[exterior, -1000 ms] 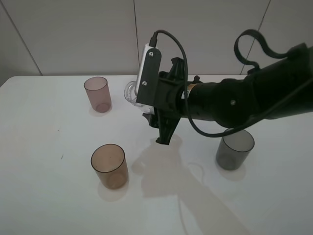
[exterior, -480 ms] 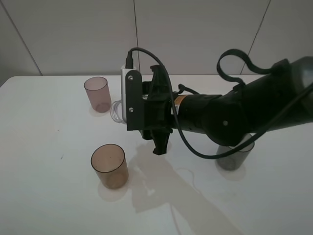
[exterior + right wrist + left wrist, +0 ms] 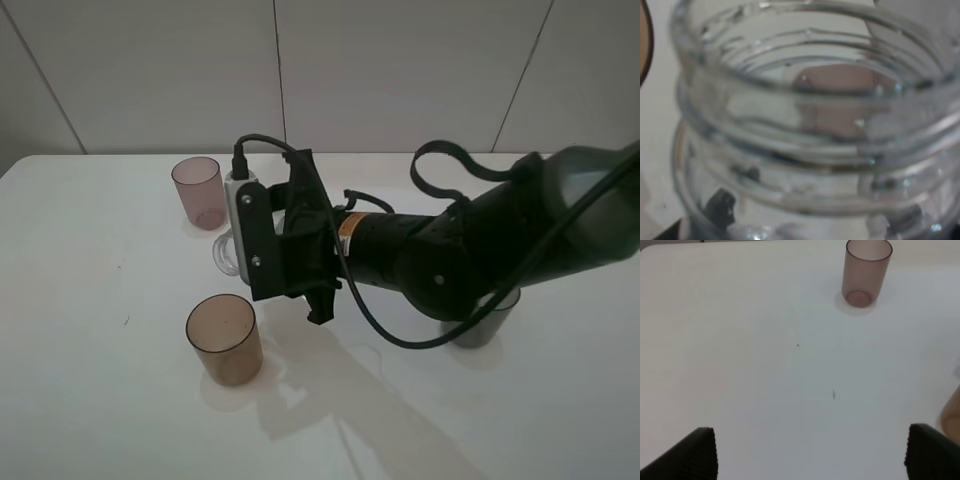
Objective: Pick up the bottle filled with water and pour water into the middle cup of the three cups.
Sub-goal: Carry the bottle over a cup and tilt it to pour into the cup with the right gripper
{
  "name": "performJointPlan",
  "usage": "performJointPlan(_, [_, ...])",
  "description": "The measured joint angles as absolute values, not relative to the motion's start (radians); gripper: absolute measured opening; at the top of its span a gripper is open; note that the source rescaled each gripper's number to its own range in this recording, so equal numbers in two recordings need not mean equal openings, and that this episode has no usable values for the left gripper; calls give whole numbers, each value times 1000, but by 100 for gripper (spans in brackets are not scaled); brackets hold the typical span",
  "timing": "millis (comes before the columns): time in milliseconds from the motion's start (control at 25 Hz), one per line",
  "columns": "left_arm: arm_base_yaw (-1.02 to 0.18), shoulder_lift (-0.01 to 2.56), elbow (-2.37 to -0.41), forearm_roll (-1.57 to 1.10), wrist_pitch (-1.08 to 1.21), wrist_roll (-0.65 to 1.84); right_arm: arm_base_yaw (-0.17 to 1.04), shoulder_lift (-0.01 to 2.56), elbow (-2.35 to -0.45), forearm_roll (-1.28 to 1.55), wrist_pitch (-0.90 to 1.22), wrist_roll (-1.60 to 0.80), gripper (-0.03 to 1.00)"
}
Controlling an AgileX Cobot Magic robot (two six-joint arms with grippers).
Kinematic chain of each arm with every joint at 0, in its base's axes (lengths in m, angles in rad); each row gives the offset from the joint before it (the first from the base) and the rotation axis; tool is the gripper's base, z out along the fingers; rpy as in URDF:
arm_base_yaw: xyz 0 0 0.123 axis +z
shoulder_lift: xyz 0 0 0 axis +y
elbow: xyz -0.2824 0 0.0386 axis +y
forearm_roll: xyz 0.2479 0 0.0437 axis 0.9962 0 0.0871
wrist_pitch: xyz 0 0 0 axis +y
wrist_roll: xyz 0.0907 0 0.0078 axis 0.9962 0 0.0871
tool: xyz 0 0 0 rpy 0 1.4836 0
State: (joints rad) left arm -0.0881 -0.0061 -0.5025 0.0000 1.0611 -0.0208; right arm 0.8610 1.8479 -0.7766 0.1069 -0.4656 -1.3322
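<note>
The clear bottle (image 3: 227, 255) lies tilted on its side in the air, neck pointing left, with my right gripper (image 3: 305, 240) shut on it. Its open threaded neck (image 3: 805, 125) fills the right wrist view. The mouth hangs a little above and behind the amber-brown middle cup (image 3: 224, 338), which stands upright near the table's front. The mauve-pink cup (image 3: 198, 192) stands at the back left. The smoky grey cup (image 3: 482, 322) is mostly hidden behind my right arm. My left gripper (image 3: 815, 455) is open over bare table, nothing between its fingers (image 3: 700, 452).
The white table (image 3: 90, 300) meets a panelled wall at the back. My black right arm (image 3: 470, 245) stretches across the middle from the right, with a cable looping over it. In the left wrist view the pink cup (image 3: 866, 272) stands far off.
My right arm has carried the bottle left and lower, toward the amber-brown cup. The arm now covers most of the grey cup. The cups have not moved.
</note>
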Motion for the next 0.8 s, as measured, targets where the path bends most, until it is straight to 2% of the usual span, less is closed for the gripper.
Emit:
performJointPlan(360, [-88,-6,-503,0,1061,-21,919,1893,-777,264,-584,-1559,0])
performJointPlan(800, [-88,-6,-503,0,1061,-21,955,1910,-777,322,-640,-1675,0])
